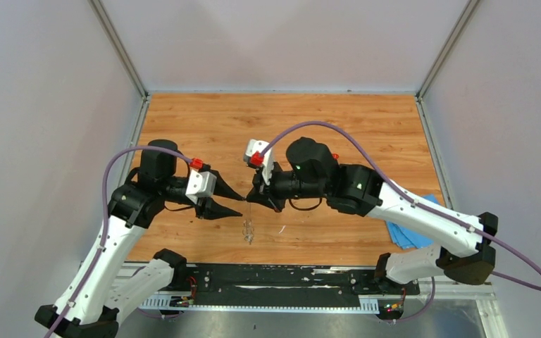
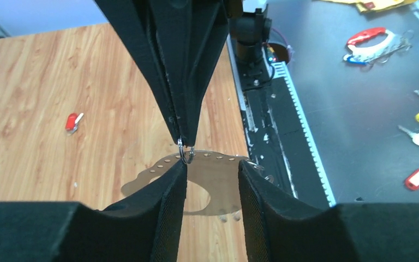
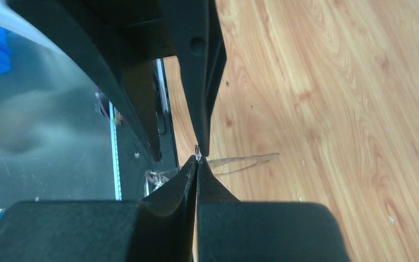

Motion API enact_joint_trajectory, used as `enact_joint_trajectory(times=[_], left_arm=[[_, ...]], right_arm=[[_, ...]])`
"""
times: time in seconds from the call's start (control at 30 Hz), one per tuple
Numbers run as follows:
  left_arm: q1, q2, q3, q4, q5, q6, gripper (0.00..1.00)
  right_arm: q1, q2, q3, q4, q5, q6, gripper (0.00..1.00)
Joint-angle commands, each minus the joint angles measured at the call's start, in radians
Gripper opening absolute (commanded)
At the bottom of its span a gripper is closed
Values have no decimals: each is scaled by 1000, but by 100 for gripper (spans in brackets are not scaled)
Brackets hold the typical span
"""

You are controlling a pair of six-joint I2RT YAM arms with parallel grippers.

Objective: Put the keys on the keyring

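Right tool [image 3: 198, 159] is closed, its two tips pinching a small wire loop [image 2: 185, 155] at the rim of the keyring [image 2: 218, 173]. The pinch at the very rim appears to let the thin grey ring hang free below the tips, over the middle of the surface [image 1: 204, 127] towards its near edge. This leaves most of the ring's perforated band exposed for threading.

Left tool [image 2: 211, 166] faces it from the opposite side with its jaws apart and holds nothing. One pad sits just beside the wire loop, and the other stands off across the ring's band. This placement suggests a second grip to steady the ring or to spread the loop, though whether the near pad touches the metal cannot be told.

Seen from the right wrist, the ring is edge-on, a thin sliver running off from the tips.

The red key [image 2: 74, 121] lies flat on the surface right of centre, well apart from both tools and not yet on the ring. No blue-headed key can be seen. Judged from this, the task is at an early stage: the ring is presented, and no key is picked up.
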Motion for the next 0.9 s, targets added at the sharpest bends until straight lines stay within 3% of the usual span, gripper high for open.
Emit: enact_joint_trajectory(times=[0.0, 0.2, 0.47, 0.67, 0.87], left_arm=[[-4, -16, -16, -1, -75, 53, 42], [-4, 24, -19, -2, -79, 65, 33], [-6, 25, -75, -2, -44, 105, 33], [-6, 22, -74, -3, -9, 126, 40], [-6, 8, -99, -5, 13, 118, 43]], right_arm=[[-3, 121, 198, -446, 92, -57, 0], [46, 270, 425, -669, 147, -86, 0], [72, 382, 615, -759, 108, -99, 0], [74, 400, 638, -738, 60, -117, 0], [73, 331, 519, -579, -3, -110, 0]])
